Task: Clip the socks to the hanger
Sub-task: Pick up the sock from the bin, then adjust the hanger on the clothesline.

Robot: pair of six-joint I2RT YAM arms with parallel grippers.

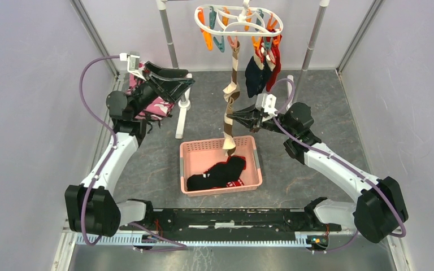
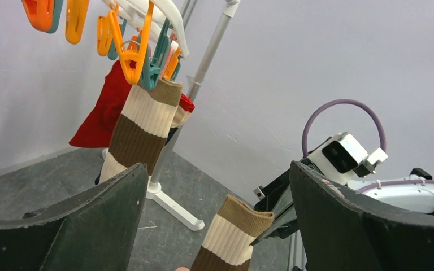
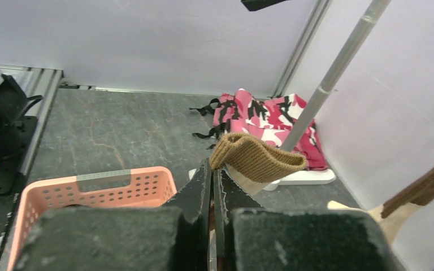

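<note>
The white hanger [image 1: 238,17] hangs at the back with orange and teal clips. Clipped to it are a brown-and-beige striped sock [image 1: 235,62] [image 2: 144,116], a navy sock [image 1: 255,76] and a red sock [image 1: 274,66] [image 2: 99,116]. A second striped sock [image 1: 229,127] [image 2: 230,232] dangles into the pink basket [image 1: 198,148]; my right gripper [image 1: 231,117] [image 3: 212,165] is shut on it just under its tan cuff [image 3: 257,158]. My left gripper [image 1: 175,79] [image 2: 215,169] is open and holds nothing, left of the hanger and apart from both striped socks. Black socks [image 1: 217,174] lie in the basket.
Grey rack poles [image 1: 169,36] [image 1: 313,34] stand either side of the hanger, with a white foot [image 1: 182,113] on the floor. A pink camouflage cloth [image 1: 157,106] [image 3: 260,118] lies under the left arm. A red sock with white marks [image 1: 234,183] lies in the basket.
</note>
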